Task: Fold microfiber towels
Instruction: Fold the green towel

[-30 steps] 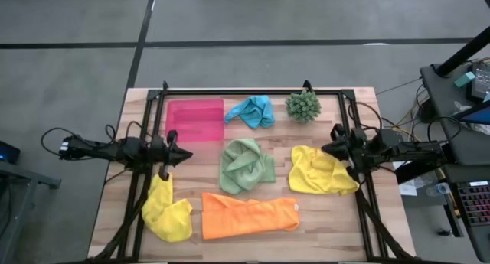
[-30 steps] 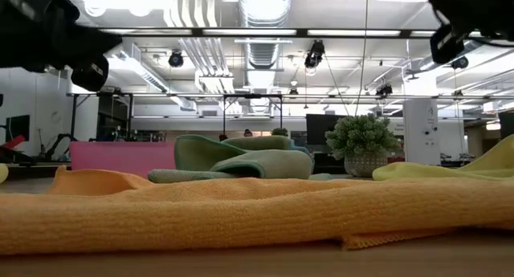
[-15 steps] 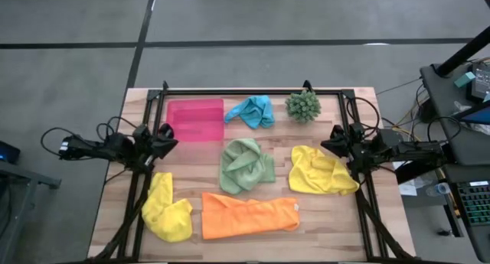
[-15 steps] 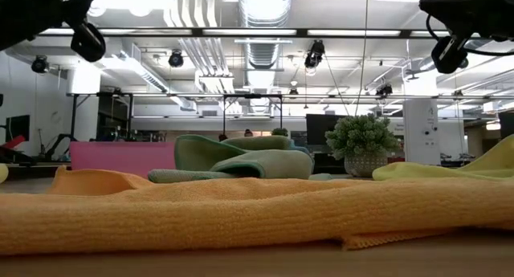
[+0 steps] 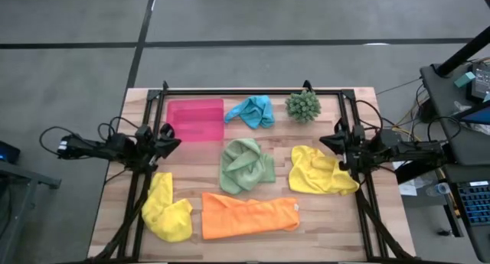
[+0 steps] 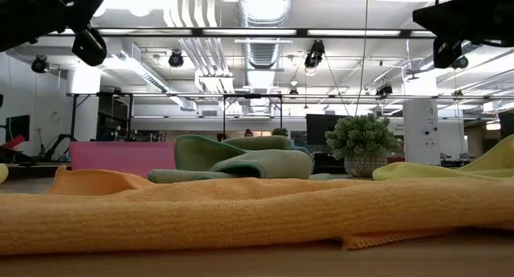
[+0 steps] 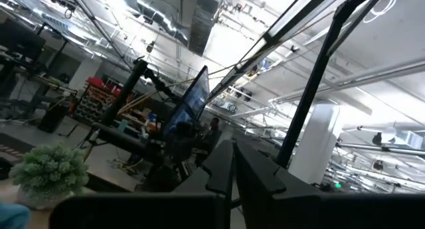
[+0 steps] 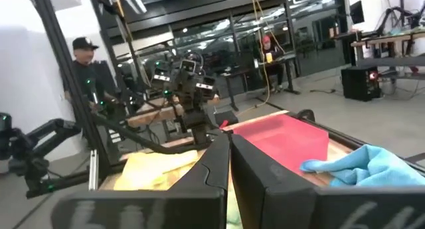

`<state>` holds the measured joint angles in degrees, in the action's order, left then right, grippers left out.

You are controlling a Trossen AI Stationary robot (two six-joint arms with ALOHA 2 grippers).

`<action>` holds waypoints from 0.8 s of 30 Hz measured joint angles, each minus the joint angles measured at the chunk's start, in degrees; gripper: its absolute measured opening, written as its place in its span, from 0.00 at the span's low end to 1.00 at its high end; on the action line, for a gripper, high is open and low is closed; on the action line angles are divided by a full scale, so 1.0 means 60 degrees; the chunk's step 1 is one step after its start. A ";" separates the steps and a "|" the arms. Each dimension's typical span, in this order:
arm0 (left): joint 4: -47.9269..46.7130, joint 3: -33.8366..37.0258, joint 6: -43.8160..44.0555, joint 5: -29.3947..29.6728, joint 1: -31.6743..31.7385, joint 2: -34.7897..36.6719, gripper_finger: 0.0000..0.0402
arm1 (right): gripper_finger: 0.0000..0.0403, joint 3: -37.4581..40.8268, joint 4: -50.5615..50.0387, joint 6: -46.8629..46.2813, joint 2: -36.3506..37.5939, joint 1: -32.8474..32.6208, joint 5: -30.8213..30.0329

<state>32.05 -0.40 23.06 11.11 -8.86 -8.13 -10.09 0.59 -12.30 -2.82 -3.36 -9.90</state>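
Five microfiber towels lie loose and crumpled on the wooden table (image 5: 337,226). A yellow one (image 5: 167,210) lies near the left edge, an orange one (image 5: 249,216) along the front and a light green one (image 5: 245,164) in the middle. A second yellow one (image 5: 321,172) is at the right and a turquoise one (image 5: 253,111) at the back. My left gripper (image 5: 174,144) (image 7: 232,168) hangs shut above the left edge, pointing slightly upward. My right gripper (image 5: 325,143) (image 8: 229,164) hangs shut above the right edge, beside the right yellow towel. Both are empty.
A flat pink tray (image 5: 195,120) lies at the back left and a spiky green plant ball (image 5: 303,105) stands at the back right. A black frame (image 5: 253,90) runs along the table's far edge and sides. A person (image 8: 86,70) stands beyond the table in the right wrist view.
My left gripper has tipped up from pointing about level, risen a little and stayed shut. My right gripper has rolled slightly in place. The towels have not moved.
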 joint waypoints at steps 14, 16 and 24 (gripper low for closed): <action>0.1410 -0.0004 -0.5742 0.6305 0.0004 -0.1618 0.01 | 0.02 0.0004 0.5060 0.2719 -0.3037 0.0000 -0.1358; 0.1388 -0.0004 -0.5894 0.6589 0.0004 -0.1763 0.01 | 0.02 0.0004 0.6454 0.3207 -0.3867 0.0000 -0.1348; 0.1311 -0.0004 -0.5914 0.6627 0.0000 -0.2521 0.01 | 0.02 -0.0114 0.9171 0.4148 -0.6567 0.0000 -0.1361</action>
<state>39.92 -0.43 -12.42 50.87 -8.86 -23.26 -10.77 55.61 12.58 -42.22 -3.36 -18.06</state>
